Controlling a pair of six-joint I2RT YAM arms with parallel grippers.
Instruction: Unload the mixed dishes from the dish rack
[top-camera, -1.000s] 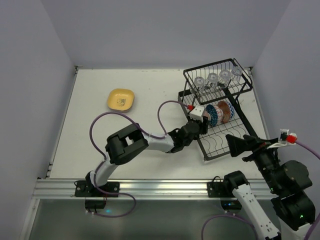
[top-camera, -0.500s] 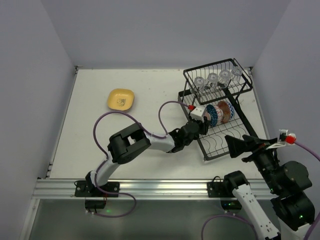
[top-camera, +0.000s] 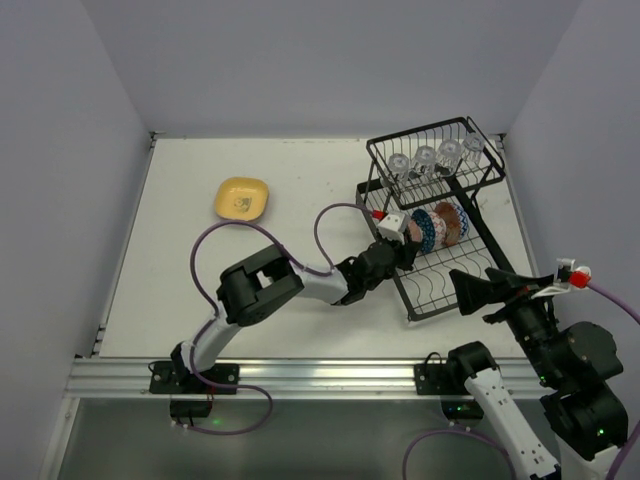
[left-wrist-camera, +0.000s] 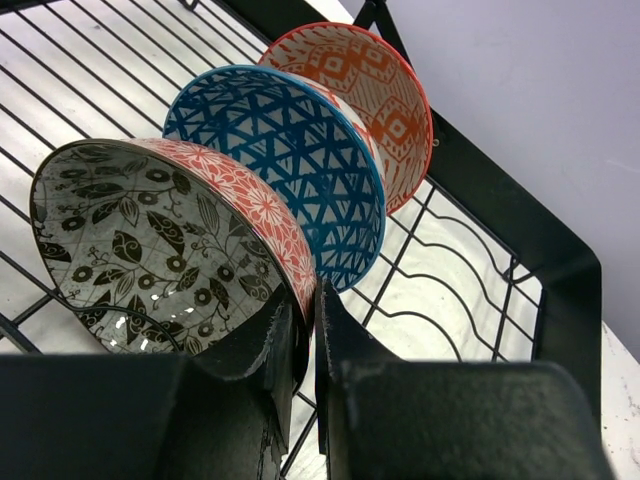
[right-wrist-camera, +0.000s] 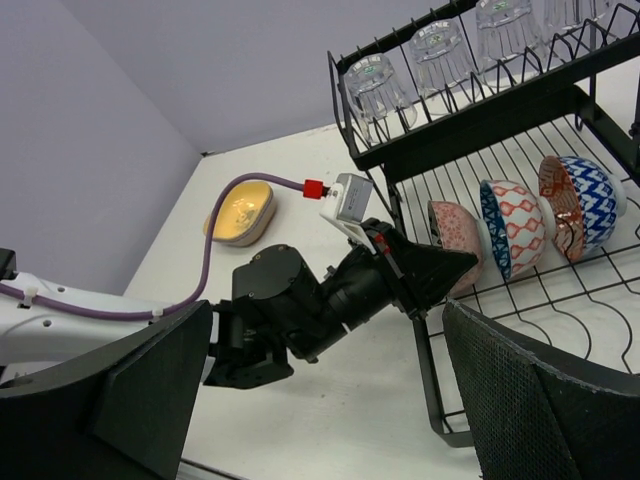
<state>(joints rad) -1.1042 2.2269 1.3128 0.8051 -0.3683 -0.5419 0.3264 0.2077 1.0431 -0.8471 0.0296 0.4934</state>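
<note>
At the lower tray of the dish rack (top-camera: 445, 288) — left claw (left-wrist-camera: 308, 322) on a bowl's rim

The left claw's two fingers stand almost together, pinching the edge of the reddish-pink bowl (left-wrist-camera: 150, 240), whose inside shows a black-and-white leaf pattern. That bowl stands on edge at the front end of a row in the rack's wavy-wire tray. A blue bowl (left-wrist-camera: 290, 160) sits just behind it and an orange-red bowl (left-wrist-camera: 370, 100) behind that, all tilted the same way. Four clear glasses (right-wrist-camera: 445, 45) stand upside down in the rack's raised upper shelf. The right claw (right-wrist-camera: 325, 345) hangs wide open and empty near the rack's front corner — touching nothing. A yellow plate (top-camera: 242, 198) lies on the counter (top-camera: 300, 170), well apart from the rack on its left.
</note>
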